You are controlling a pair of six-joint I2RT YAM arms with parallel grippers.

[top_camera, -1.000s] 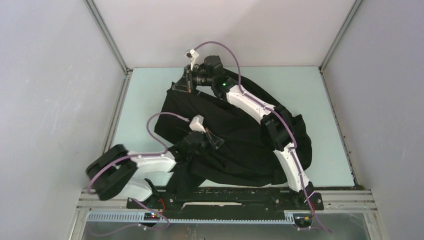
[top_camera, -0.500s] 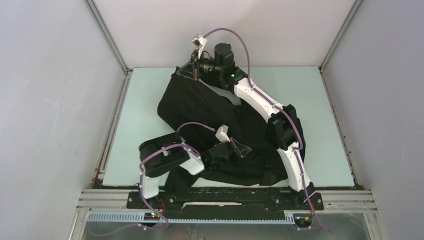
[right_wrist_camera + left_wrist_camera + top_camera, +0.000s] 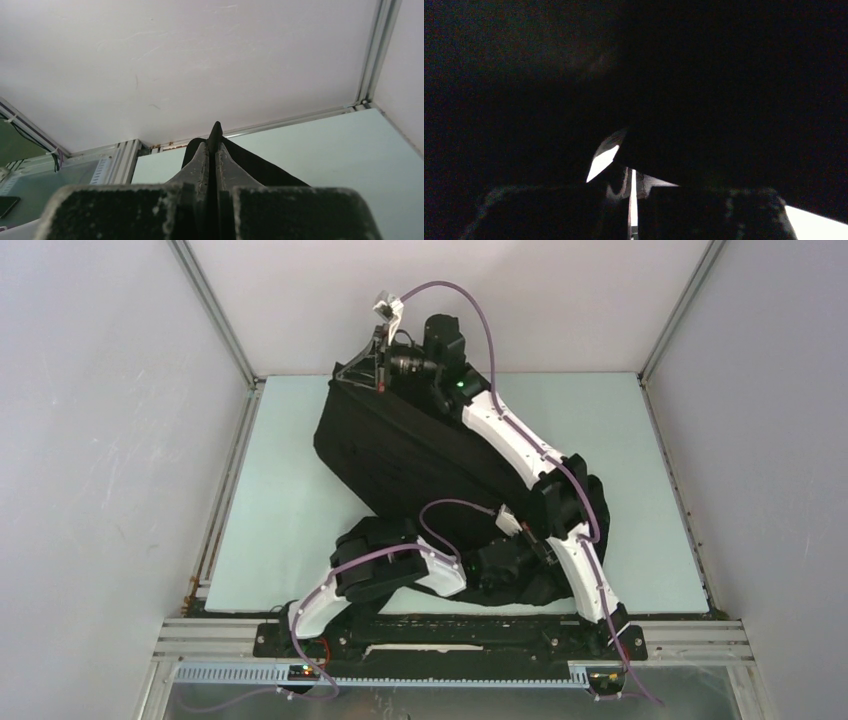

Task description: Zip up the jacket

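The black jacket is pulled taut in a slanted sheet from the back of the table to the front right. My right gripper is raised at the back and shut on the jacket's top edge; in the right wrist view its fingers pinch a thin black fold. My left gripper sits low at the front right, buried in the jacket's lower end. In the left wrist view the gripper stands nearly closed under dark fabric. The zipper and lettering are not visible.
The pale green table is enclosed by white walls with aluminium posts. My right arm stretches across the jacket. The left arm is folded along the front edge, near the black base rail.
My right gripper has lifted the jacket's top edge higher. My left gripper has swept right along the front with the lower end, stretching the jacket taut.
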